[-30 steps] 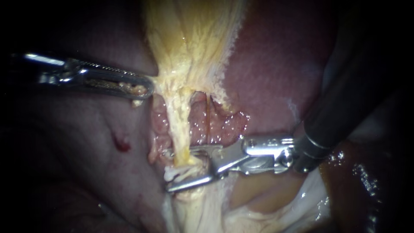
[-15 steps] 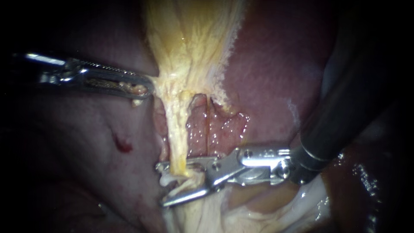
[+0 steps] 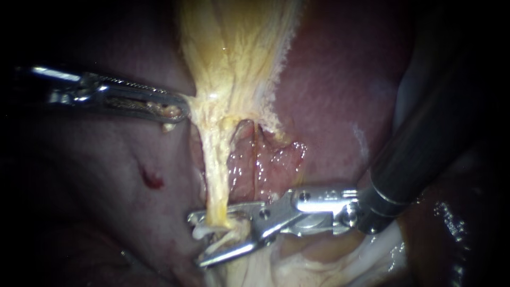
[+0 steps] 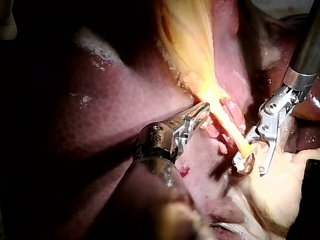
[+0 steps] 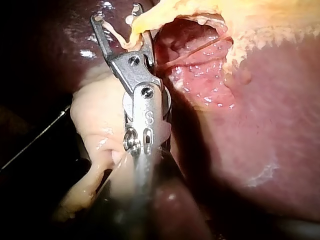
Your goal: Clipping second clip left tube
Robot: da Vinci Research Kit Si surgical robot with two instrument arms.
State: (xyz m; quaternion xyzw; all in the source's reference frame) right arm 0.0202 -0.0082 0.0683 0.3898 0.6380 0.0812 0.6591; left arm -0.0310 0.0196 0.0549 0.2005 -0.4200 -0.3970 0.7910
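Note:
The left tube (image 3: 217, 175) is a yellow strand running down from the gallbladder (image 3: 234, 58). My right instrument (image 3: 197, 239) comes in from the right, its jaws open and straddling the tube's lower end, with whitish strands (image 3: 204, 232) between them. In the right wrist view the right instrument (image 5: 116, 17) has the tube (image 5: 145, 20) against one open jaw. My left instrument (image 3: 178, 110) is shut on the gallbladder's edge and holds it taut. The left wrist view shows the left instrument (image 4: 202, 112) beside the tube (image 4: 227, 127) and the right instrument (image 4: 252, 157) around it.
A thin second strand (image 3: 257, 154) runs beside the left tube over raw red tissue (image 3: 276, 159). Dark liver (image 3: 329, 95) lies right of it and more liver (image 3: 106, 170), with a small blood spot (image 3: 150, 178), to the left. Pale tissue (image 3: 319, 263) lies under the right instrument.
My right instrument has slid left and downward along the left tube, its open jaws now reaching farther past it. The left instrument has held still.

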